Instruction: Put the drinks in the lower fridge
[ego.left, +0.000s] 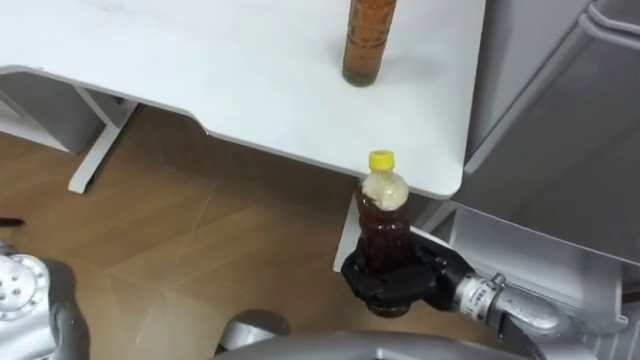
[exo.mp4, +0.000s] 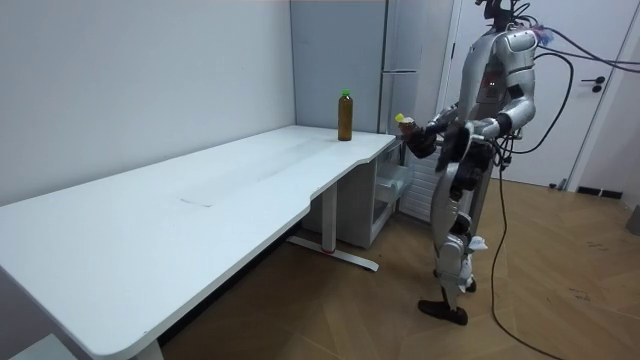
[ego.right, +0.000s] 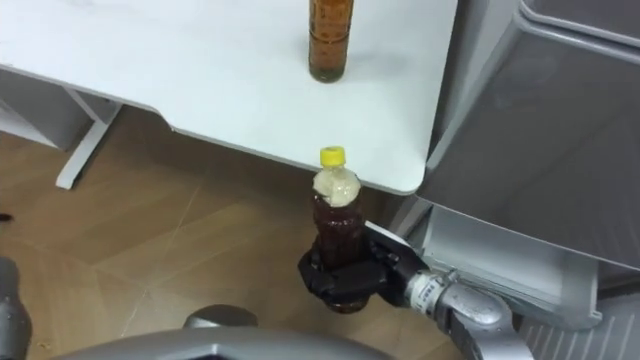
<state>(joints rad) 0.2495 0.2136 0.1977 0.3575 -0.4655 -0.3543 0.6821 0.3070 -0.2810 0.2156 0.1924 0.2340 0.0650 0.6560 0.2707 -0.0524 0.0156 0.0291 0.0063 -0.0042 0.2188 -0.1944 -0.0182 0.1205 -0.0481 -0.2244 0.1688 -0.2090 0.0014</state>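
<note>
Ok so my right hand (ego.left: 395, 280) is wrapped tight round the lower body of the yellow-capped bottle (ego.left: 385, 225). It stands upright in my grip, just off the table (ego.left: 200, 80) corner, which is right behind it. My left hand (exo.mp4: 452, 150) is up above table height, open and moving.

The fridge (ego.left: 560, 120) is off to the right of my hand, and its lower compartment (exo.mp4: 395, 190) looks open to me in the room view. So the job, I reckon, is to swing the bottle right and down into it.

Tips, imo: keep the bottle vertical, since I'm holding it low and it's top-heavy. Clear the table corner before going sideways. Mind the fridge's front edge on the way in, and only loosen the fingers once the base sits flat.

The other bottle (ego.left: 368, 40) is further out past my hand on the table, so that's one more trip.
</note>
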